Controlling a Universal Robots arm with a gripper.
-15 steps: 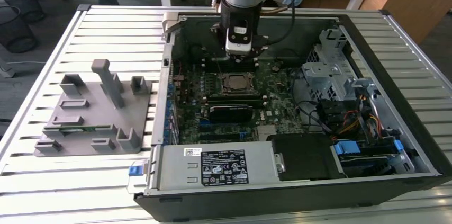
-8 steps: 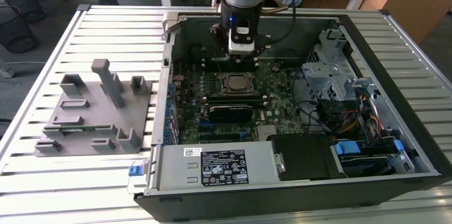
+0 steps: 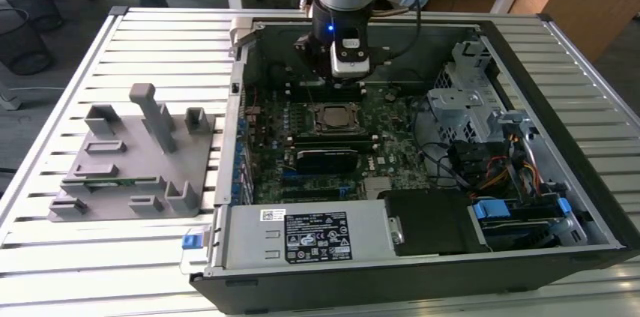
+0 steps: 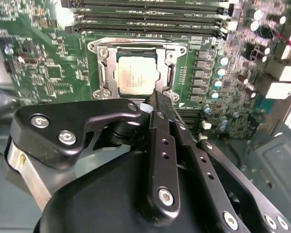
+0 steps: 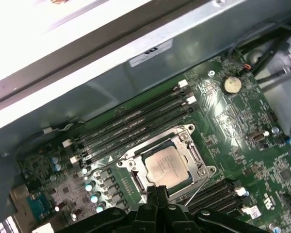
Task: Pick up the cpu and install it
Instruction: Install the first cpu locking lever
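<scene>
Second wrist view: cpu sits in socket; tool pinched narrow, empty.

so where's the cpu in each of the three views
Exterior view: the cpu lies in its socket mid-motherboard, just below the gripper.
Second wrist view: the cpu sits in the socket frame, just beyond the shut fingertips.
First wrist view: the cpu sits in the socket, right above the fingertips.
Shared landmark: the memory slots beside the socket.
</scene>
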